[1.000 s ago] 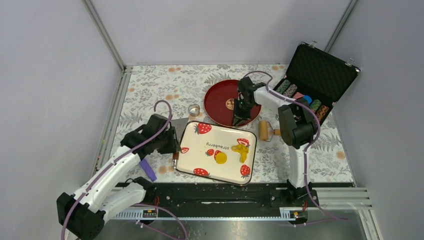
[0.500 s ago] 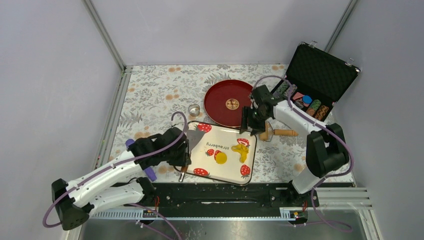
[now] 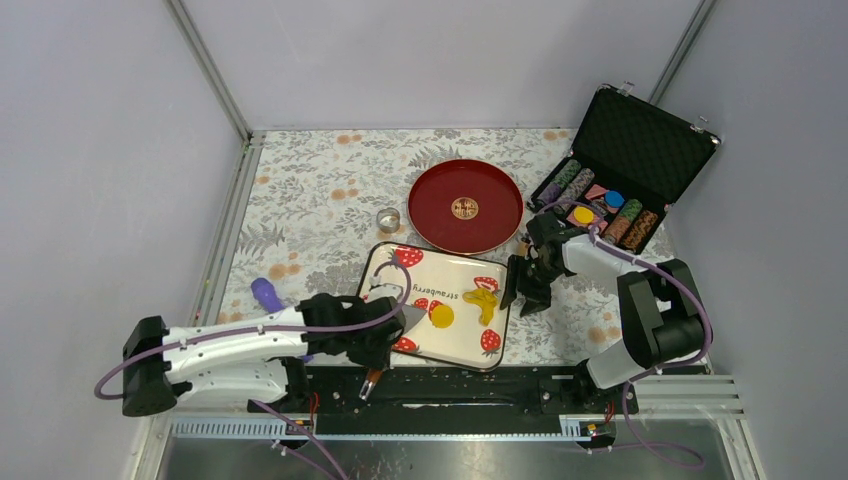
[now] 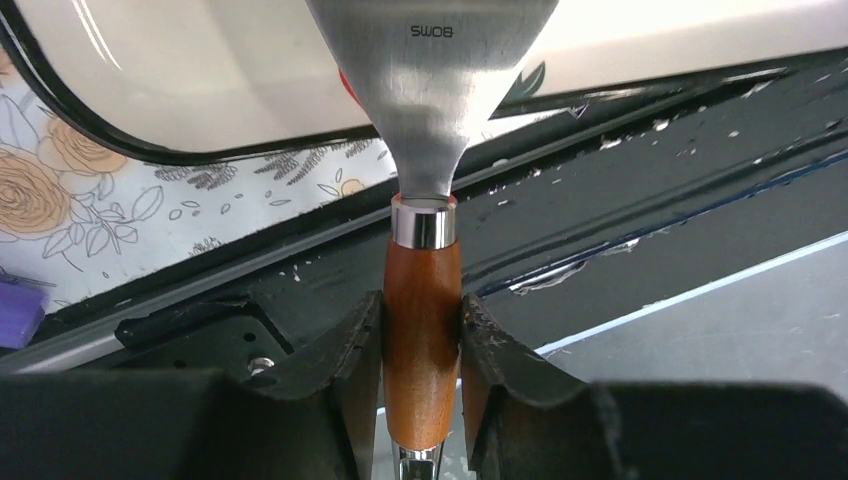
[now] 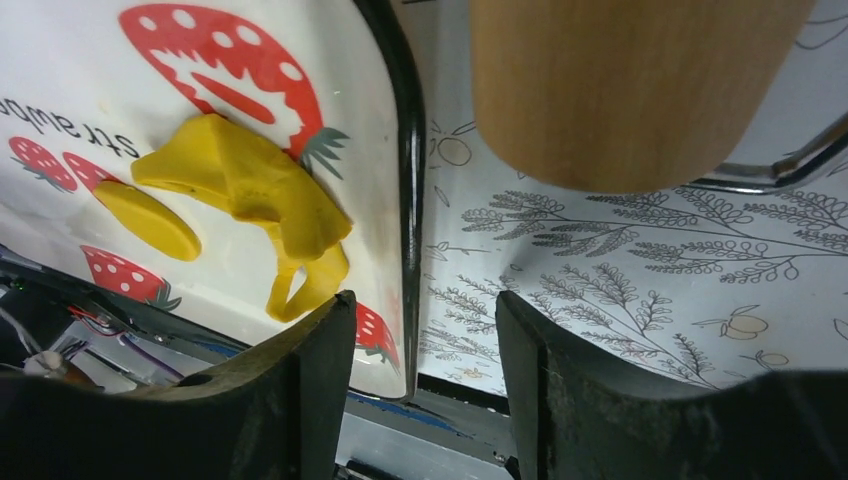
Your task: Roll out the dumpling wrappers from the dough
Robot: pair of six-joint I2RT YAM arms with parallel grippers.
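Observation:
A ragged yellow lump of dough [image 3: 482, 300] and one small round yellow dumpling wrapper [image 3: 441, 316] lie on the strawberry-print tray [image 3: 455, 262]. Both also show in the right wrist view, the dough [image 5: 250, 190] and the wrapper [image 5: 150, 220]. My right gripper [image 3: 522, 290] is open and empty just off the tray's right rim [image 5: 410, 200]. A wooden roller [image 5: 630, 90] lies just beyond its fingertips [image 5: 330, 340]. My left gripper [image 3: 385, 335] is shut on the wooden handle [image 4: 422, 300] of a metal scraper. The scraper's blade [image 4: 430, 90] reaches over the tray's near left corner.
A red round plate [image 3: 430, 190] sits behind the tray. A metal ring cutter [image 3: 388, 219] stands to its left. An open black case of poker chips [image 3: 625, 150] is at the back right. A purple object [image 3: 266, 293] lies near left. The black arm rail [image 3: 450, 385] runs along the near edge.
My right gripper has come from the red plate down to the tray's right edge. My left arm has moved toward the near edge, carrying the scraper to the tray's near left corner.

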